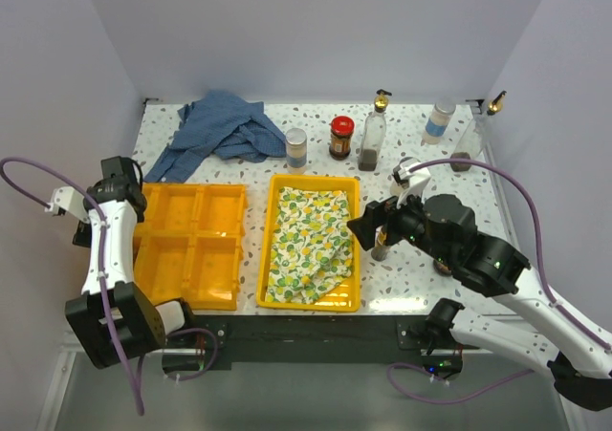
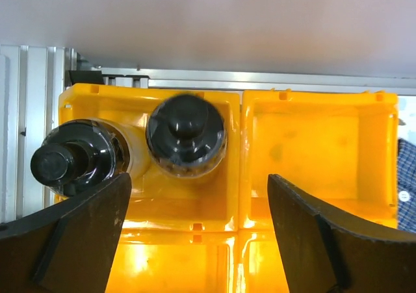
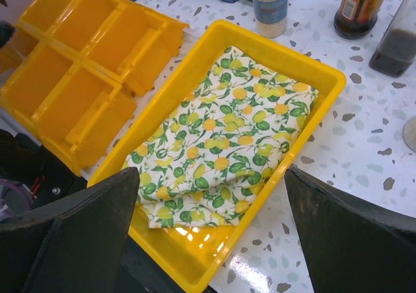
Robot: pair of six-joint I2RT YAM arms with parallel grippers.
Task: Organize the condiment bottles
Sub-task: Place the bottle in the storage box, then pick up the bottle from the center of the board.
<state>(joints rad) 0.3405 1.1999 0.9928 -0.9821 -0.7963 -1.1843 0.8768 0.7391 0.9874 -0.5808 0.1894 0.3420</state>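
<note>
With the left end effector (image 2: 198, 184) spread over two bottles (image 2: 186, 134) crowded in one corner compartment of the tray (image 2: 312, 143), one could be clipped and toppled on withdrawal

You have a speckled table (image 1: 316, 156) in front of you. Near its middle sits a flat tray (image 1: 316, 179), with a folded lemon cloth (image 1: 308, 245) lying inside. At that tray's 9 o'clock, just beside it, sits a divided tray (image 1: 196, 238). At 11 o'clock, a blue cloth (image 1: 220, 130) lies crumpled.
</note>
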